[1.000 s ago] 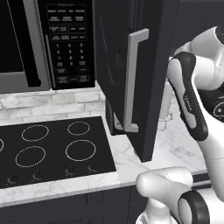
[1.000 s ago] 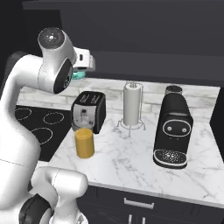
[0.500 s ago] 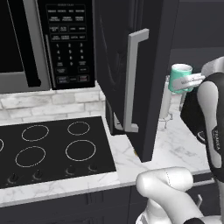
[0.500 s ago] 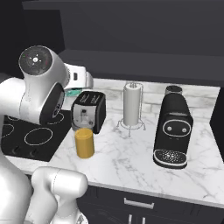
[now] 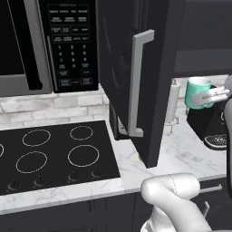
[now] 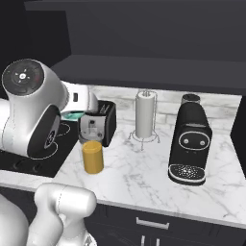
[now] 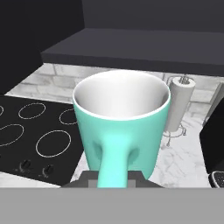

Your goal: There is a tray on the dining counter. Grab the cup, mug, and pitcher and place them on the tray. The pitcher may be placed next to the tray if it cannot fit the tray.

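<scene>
The teal mug [image 7: 120,127] with its whitish rim hangs upright in the air, its handle turned toward the hand. My gripper [image 7: 113,178] is shut on that handle. In the left base view the mug [image 5: 197,92] floats at the right edge above the counter, with the gripper [image 5: 211,96] on its right side. In the right base view a sliver of the mug [image 6: 72,115] peeks out behind my arm, beside the toaster. The amber cup [image 6: 92,156] stands on the marble counter in front of the toaster. The tray and the pitcher are out of view.
A black toaster [image 6: 99,124], a paper-towel roll [image 6: 145,115] on its stand and a black coffee machine [image 6: 190,139] stand on the counter. An open dark cabinet door [image 5: 136,77] juts out left of the mug. The stovetop [image 5: 50,154] lies to the left.
The arm has swung round with the mug, carrying it lower, down toward the toaster in the right base view and rightward in the left base view. The grip has stayed shut.
</scene>
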### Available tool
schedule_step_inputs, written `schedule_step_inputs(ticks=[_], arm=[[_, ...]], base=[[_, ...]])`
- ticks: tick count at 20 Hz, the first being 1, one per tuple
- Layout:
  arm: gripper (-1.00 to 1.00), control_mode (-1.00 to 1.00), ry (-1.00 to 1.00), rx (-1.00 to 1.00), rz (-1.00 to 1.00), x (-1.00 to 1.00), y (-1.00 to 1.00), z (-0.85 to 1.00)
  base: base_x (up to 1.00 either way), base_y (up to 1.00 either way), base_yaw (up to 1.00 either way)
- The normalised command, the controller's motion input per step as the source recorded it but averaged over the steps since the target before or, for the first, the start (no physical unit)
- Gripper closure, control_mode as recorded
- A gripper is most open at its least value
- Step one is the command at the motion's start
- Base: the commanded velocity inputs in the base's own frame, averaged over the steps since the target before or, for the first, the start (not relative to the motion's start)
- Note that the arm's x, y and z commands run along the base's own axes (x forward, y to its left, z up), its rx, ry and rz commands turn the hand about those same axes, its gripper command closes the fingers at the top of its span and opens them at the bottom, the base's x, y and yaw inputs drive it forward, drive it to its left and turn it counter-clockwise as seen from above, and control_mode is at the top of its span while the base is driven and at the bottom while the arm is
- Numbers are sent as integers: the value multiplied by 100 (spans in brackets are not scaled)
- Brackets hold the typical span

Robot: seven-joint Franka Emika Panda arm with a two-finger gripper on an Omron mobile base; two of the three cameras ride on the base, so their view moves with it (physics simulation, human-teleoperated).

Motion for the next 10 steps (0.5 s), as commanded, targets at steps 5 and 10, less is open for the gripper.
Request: schedule_step_inputs(ticks=[5,10], arm=[[100,-100,9,-1,-4,-27,0,0],[100,-100,5,-2,-15,-8,0,-1]], base=[[0,0,0],[0,0,0]])
